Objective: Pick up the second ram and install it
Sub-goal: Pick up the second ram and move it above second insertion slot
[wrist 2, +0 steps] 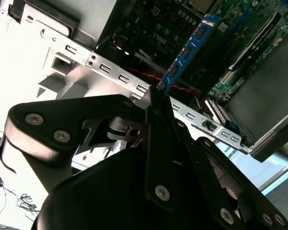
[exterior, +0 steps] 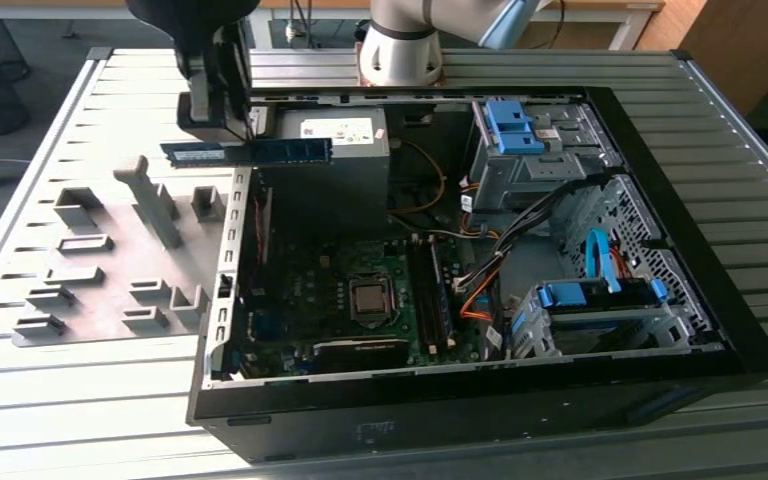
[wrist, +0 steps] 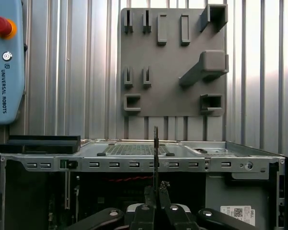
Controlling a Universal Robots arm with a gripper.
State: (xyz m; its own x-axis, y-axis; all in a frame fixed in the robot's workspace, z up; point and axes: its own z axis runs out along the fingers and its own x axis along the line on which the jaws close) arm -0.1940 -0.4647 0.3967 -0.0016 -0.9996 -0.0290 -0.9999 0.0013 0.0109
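Hand clamped on long blue-green circuit-board stick.
I hold it level above the open black computer case, across its side wall.

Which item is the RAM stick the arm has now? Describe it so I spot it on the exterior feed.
In the exterior view, find the open computer case, then its wall nearest the grey fixture plate. Above that wall the gripper holds the RAM stick level. It is a thin blue-green board with a pale label, unlike the grey blocks nearby.
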